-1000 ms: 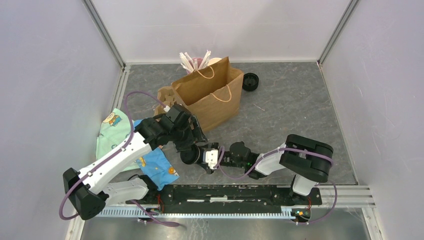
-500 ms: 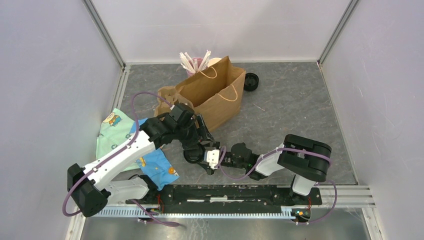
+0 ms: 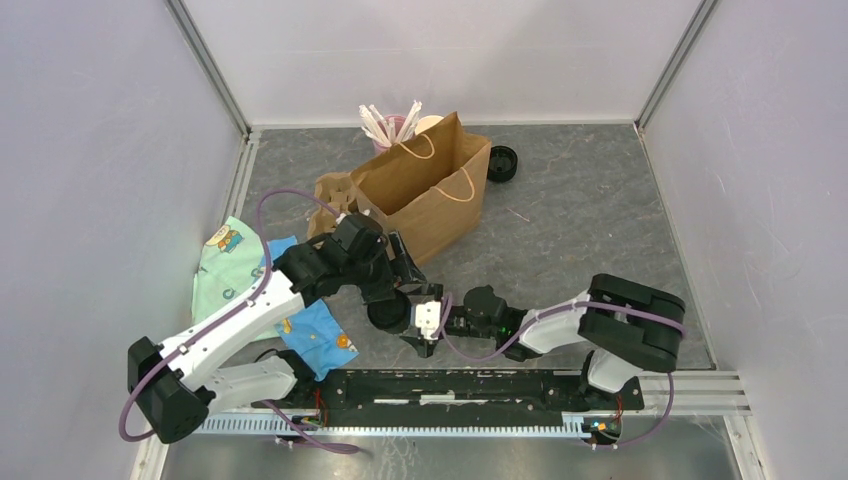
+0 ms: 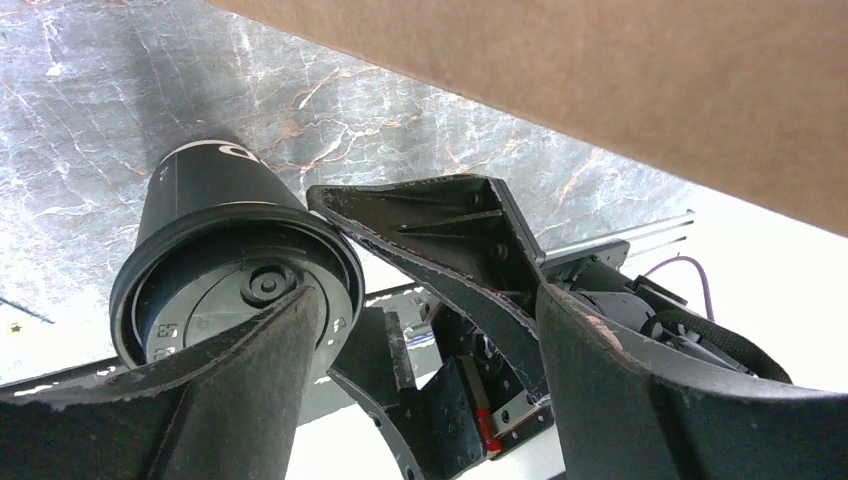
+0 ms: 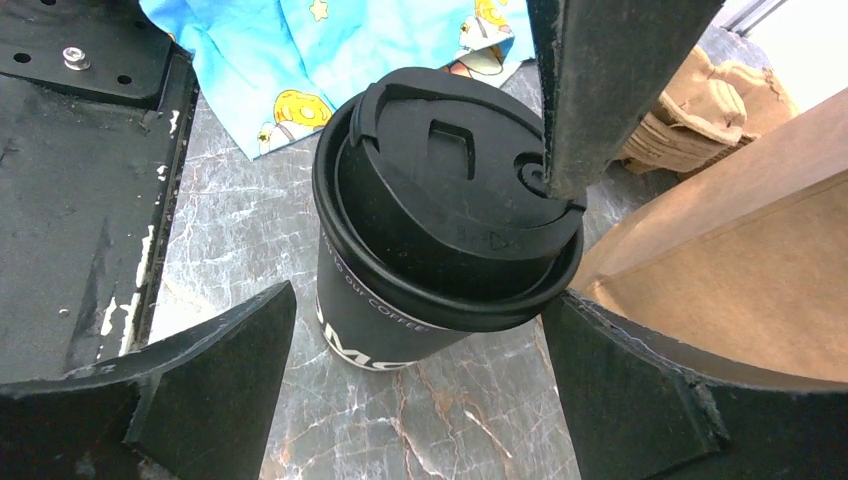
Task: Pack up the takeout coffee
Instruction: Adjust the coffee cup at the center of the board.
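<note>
Takeout coffee (image 5: pixel 445 230): a small black paper cup with white lettering around its wall, capped by a round black plastic lid (image 5: pixel 455 180) with a sip slot and small raised marks on top.
Where it stood: on the grey marbled table (image 3: pixel 580 210), near the front edge between the two arms. It was just beside a blue cartoon-print cloth (image 3: pixel 318 332) and in front of the brown paper bag (image 3: pixel 425 195), outside it.
Right gripper (image 5: pixel 418 300): jaws spread wide, one finger on each side of the cup, with a sliver of table showing between one finger and the cup wall — it gripped nothing.
Left gripper (image 4: pixel 430 300): also wide open — one finger lay across the lid's rim, the other stood well clear of the cup.
Bag: upright with its mouth open, its side close behind the cup.
Also in shot: a stack of moulded pulp carriers (image 5: pixel 700 115) beside the bag.
</note>
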